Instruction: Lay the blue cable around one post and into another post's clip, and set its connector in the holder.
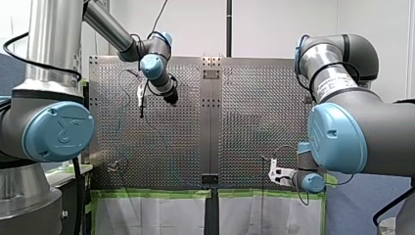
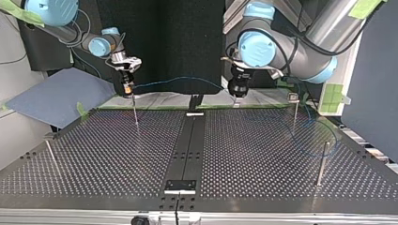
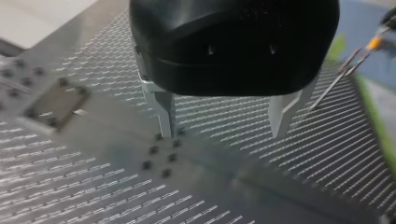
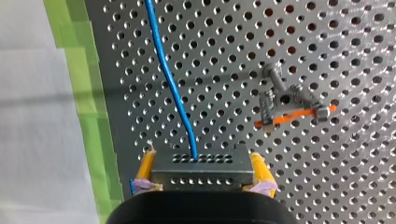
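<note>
**Right wrist view.** My right gripper (image 4: 203, 164), with yellow pads, is clamped on both ends of the grey perforated block connector (image 4: 201, 173). The thin blue cable (image 4: 169, 79) comes out of the block's far face. It runs ahead of the fingers over the perforated metal table (image 4: 336, 186), beside the green tape (image 4: 88, 102) along the table's edge. To the cable's other side, apart from it, stands a slim metal post with an orange clip (image 4: 287, 109) (seen end-on).

**Top view.** The cable hangs in the air from the right gripper towards my left gripper (image 2: 238, 91). It then loops on the table near an upright post (image 2: 295, 112) and a second post (image 2: 322, 161); whether it touches either cannot be told.

**Left wrist view.** The left gripper's metal fingers (image 3: 164, 112) stand wide apart above the table, holding nothing.
</note>
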{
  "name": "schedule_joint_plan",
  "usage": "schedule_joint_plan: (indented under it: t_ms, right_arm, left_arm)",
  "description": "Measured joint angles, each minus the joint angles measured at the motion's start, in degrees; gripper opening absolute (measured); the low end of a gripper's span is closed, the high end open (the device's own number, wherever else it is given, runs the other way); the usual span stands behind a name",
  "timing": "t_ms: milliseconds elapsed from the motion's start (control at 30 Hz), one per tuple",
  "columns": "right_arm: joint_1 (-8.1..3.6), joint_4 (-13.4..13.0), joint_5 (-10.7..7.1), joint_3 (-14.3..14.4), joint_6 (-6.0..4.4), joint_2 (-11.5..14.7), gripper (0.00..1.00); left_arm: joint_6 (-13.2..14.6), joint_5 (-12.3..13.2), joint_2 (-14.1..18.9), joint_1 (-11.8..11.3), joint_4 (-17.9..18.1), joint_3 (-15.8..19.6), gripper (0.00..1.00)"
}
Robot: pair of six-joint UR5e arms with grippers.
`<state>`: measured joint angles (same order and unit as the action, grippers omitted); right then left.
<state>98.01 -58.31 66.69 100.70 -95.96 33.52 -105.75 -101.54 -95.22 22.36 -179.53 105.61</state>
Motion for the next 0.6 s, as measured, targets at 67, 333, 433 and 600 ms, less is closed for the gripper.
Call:
schedule_joint_plan:
  t_ms: [67,333,433,600]
  right_arm:
    - [-0.12,0.5,0.41,0.0,0.64,0.0,0.02]
    - [-0.71,4.0,0.59,0.0,4.55,1.3,0.02]
    - [-0.73,4.8,0.52,0.1,5.57,1.8,0.02]
    - [-0.74,5.1,0.47,0.1,5.98,2.1,0.02]
  left_arm:
    - [-0.1,0.3,-0.8,0.8,0.8,0.8,1.0]
    - [-1.6,-0.3,-5.2,5.2,5.2,5.2,1.0]
    - [-2.1,-0.4,-7.0,7.0,7.0,7.0,1.0]
    - [-3.0,-0.5,-9.8,9.8,9.8,9.8,1.0]
